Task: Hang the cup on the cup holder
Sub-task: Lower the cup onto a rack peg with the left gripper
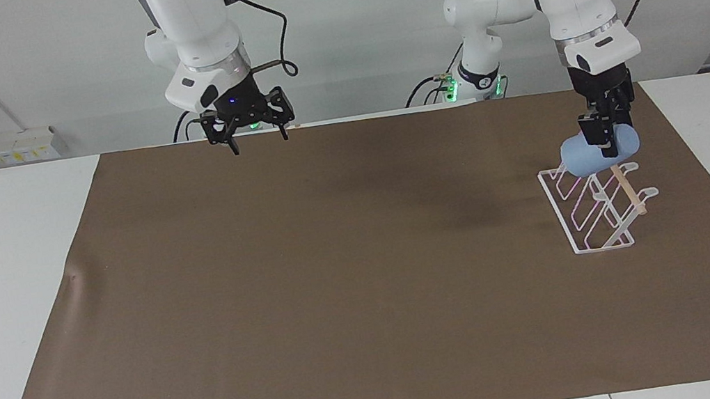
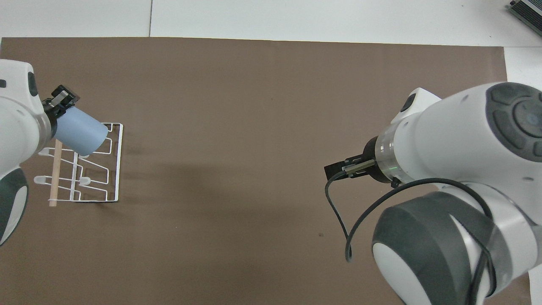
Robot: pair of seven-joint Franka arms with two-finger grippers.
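Two arms hang over a desk (image 1: 8,279) covered by a brown mat (image 1: 367,282). Going across the facing view from the side where the right arm stands: the right end effector (image 1: 256,138) hovers over the mat's edge nearest the robots, its fingers spread wide apart and pointing down, with nothing between them. That arm is moving away from the middle. A black cable (image 2: 338,220) loops from its wrist. The wide middle of the mat lies between the two arms, with only a soft shadow on it.

Toward the left arm's end of the desk stands the cup holder (image 1: 592,210), a slanted white wire rack with a light wooden rod along its top, resting on the mat. Over its end nearest the robots is the left end effector (image 1: 606,137), pointing down at a slant and clamped on the cup (image 1: 584,158). That light-blue cup lies on its side in the grip, held by its base end, its rim turned toward the middle of the desk. It covers the upper end of the rod and the nearest prongs; whether it touches the wire cannot be told. The rack's other prongs, farther from the robots, carry nothing.

A wall outlet box (image 1: 27,145) sits past the desk at the right arm's end
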